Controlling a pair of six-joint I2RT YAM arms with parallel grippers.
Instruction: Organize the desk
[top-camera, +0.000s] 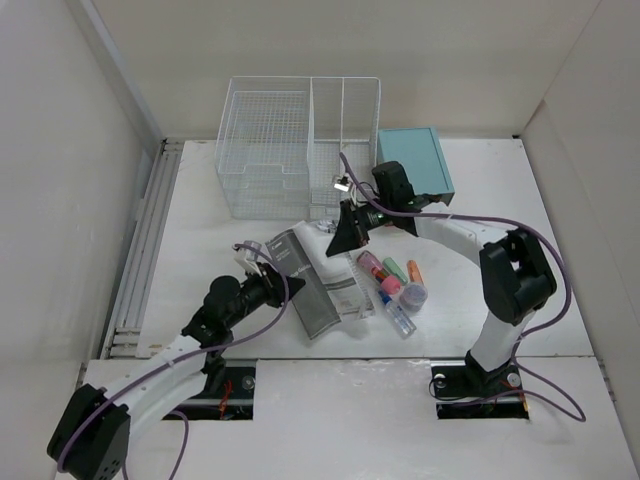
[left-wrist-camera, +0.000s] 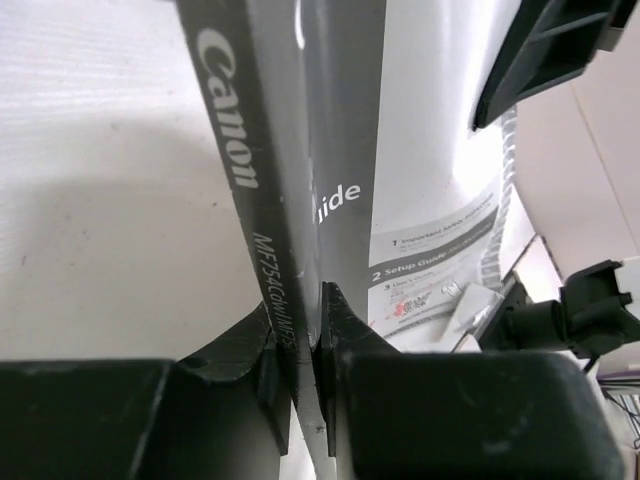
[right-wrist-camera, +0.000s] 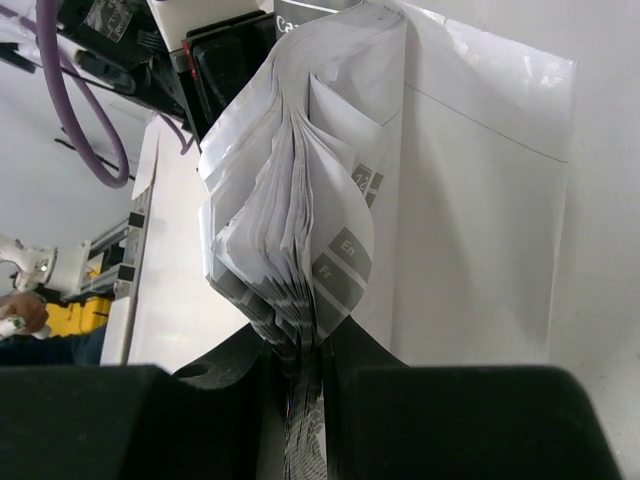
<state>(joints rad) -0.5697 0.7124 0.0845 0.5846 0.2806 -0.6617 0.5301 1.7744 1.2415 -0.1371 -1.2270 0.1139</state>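
With the left gripper (left-wrist-camera: 305, 350) and right gripper (right-wrist-camera: 310, 360) both pinched onto the Canon manual (top-camera: 312, 278), I'd say they should move together while both hold it off the desk (top-camera: 200, 215), or its fanned pages may tear.

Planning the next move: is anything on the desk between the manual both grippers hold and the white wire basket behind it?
Nearly nothing. The left gripper and right gripper are shut on the manual; between it and the wire basket the desk shows only a small silvery item by the basket's front wall.
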